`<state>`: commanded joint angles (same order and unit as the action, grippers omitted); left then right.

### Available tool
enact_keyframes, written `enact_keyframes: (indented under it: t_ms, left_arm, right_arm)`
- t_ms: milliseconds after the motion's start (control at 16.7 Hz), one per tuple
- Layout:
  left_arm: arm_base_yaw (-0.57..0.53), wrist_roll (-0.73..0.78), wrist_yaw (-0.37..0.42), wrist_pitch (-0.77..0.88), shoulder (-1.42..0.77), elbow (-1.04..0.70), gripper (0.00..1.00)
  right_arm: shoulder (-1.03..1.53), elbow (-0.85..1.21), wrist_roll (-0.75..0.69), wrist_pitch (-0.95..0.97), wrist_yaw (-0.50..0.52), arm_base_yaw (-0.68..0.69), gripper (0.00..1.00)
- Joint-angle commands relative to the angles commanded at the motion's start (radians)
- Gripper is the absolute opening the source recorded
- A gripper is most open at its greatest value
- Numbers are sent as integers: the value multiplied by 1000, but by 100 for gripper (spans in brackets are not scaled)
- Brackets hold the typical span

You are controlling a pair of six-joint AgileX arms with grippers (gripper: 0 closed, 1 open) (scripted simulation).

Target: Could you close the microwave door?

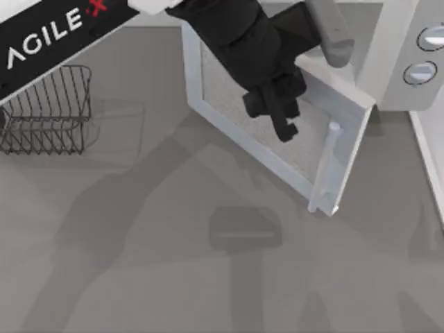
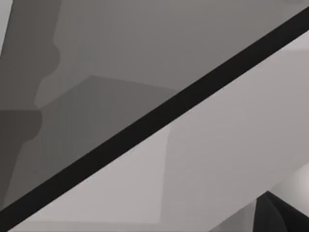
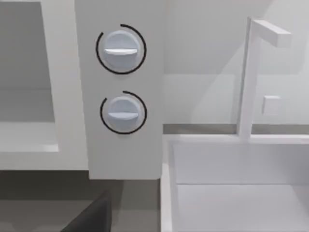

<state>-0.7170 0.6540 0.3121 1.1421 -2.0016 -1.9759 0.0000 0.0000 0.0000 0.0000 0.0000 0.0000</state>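
From above, the microwave (image 1: pixel 399 62) sits at the top right of the tabletop (image 1: pixel 139 263), cut off by the frame edge, with its two round knobs (image 1: pixel 420 72) on the side panel. The microwave door (image 1: pixel 229 104) stands swung open toward the left, its glass window facing out toward the front left and its pale bar handle (image 1: pixel 325 168) along the free edge nearest the middle of the tabletop. The left arm reaches down over the door, and the left hand (image 1: pixel 283 127) hangs dark above the window, close to the handle; I cannot tell how far its fingers are parted or whether they touch the glass. A dark wire rack (image 1: pixel 48 111) stands at the far left. The left wrist view gives pale and grey slanted surfaces crossed by a dark band, hard to identify. The right wrist view faces the knobs (image 3: pixel 120 50) straight on, with a white sink (image 3: pixel 231 193) and a white faucet (image 3: pixel 251 77) beside the microwave.
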Motion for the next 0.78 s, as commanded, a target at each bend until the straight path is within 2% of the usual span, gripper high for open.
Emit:
enact_keyframes:
  t_ms: [300,600,780]
  left_arm:
    - [-90,-13,-82,-3,-57,-37,0]
    - [-10,-44,11,13,-48,-81,0]
    - [-5,-45,17,13,-47,-82,0]
  right_arm:
    - [0,0,0,0,0,0,100]
    - [0,0,0,0,0,0,100]
    - [0,0,0,0,0,0,100]
